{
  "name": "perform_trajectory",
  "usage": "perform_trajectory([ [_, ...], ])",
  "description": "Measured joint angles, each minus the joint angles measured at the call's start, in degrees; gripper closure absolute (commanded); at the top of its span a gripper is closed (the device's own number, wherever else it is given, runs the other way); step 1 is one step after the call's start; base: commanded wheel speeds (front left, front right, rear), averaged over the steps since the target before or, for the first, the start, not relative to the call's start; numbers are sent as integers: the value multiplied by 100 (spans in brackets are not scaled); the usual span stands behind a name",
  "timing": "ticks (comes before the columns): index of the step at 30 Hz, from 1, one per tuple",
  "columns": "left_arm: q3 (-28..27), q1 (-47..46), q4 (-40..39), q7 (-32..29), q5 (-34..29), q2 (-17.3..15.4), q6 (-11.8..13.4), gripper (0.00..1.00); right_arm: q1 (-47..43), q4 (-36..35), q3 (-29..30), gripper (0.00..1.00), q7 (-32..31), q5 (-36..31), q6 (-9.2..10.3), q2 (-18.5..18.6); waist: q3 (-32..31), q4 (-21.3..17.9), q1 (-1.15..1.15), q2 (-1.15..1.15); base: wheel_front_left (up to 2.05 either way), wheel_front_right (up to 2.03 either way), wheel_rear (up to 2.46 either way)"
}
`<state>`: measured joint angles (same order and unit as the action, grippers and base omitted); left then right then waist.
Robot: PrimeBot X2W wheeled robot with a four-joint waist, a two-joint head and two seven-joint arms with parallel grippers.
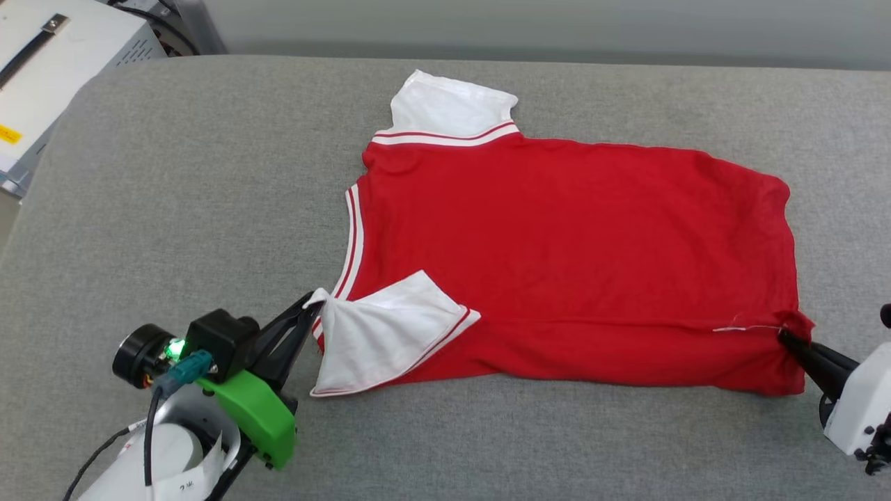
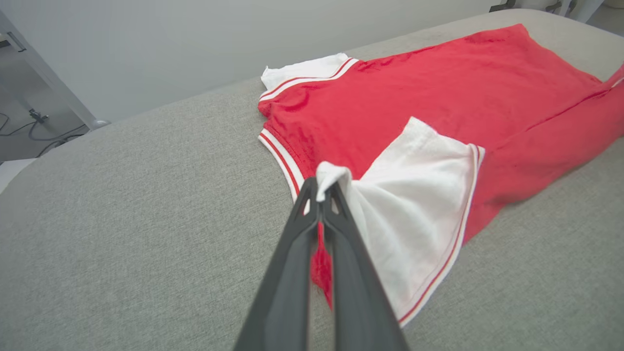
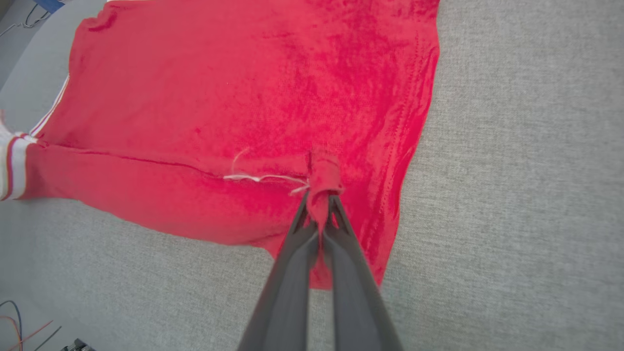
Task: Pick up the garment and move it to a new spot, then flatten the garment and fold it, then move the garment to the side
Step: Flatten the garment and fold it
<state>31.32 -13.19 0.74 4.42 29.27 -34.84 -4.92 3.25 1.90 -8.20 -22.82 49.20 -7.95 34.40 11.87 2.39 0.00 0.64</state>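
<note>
Overhead, the garment (image 1: pixel 557 257) lay spread on the grey counter (image 1: pixel 174 195) — soft, light cloth likely to sag and drag, best taken at corners and seams. The left claw (image 1: pixel 311 304) pinched the near white sleeve (image 1: pixel 376 334) at its shoulder end; the right claw (image 1: pixel 790 339) pinched the hem corner. From the left wrist, the jaws sat fully closed on a white tuft. From the right wrist, shut jaws gripped a bunched red fold beside a loose white thread (image 3: pixel 263 178).

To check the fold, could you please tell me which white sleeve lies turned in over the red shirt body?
The near white short sleeve, pinched by the left gripper's fingers; the far white sleeve sticks outward.
</note>
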Motion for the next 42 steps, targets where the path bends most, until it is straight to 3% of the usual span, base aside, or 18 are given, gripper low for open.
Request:
perform_trajectory([
  [14,424,-1121,1510,129,-223,325,-189,100,845,770,-104,100,-112,-719,0,-361,513,-134,0,0,0,0,0],
  [15,458,-1166,1610,134,-223,360,-191,93,876,809,-124,100,-111,-731,0,-376,519,-132,0,0,0,0,0],
  [16,511,-1213,1737,134,-224,403,-192,51,915,859,-148,71,-110,-753,0,-391,516,-130,1,0,0,0,0],
  [17,564,-1246,1859,135,-234,439,-193,0,943,899,-171,0,-89,-801,0,-400,507,-128,0,0,0,0,0],
  [29,293,-1240,2642,687,141,878,-8,0,1010,923,-198,0,353,-1229,0,-468,38,-106,0,0,0,0,0],
  [36,-172,-677,2328,784,670,964,366,0,627,486,147,0,335,-1816,0,-601,-366,-97,0,0,0,0,0],
  [42,-409,70,1670,438,1224,983,776,0,10,109,880,0,-196,-2513,0,-1162,-611,-109,0,0,0,0,0],
])
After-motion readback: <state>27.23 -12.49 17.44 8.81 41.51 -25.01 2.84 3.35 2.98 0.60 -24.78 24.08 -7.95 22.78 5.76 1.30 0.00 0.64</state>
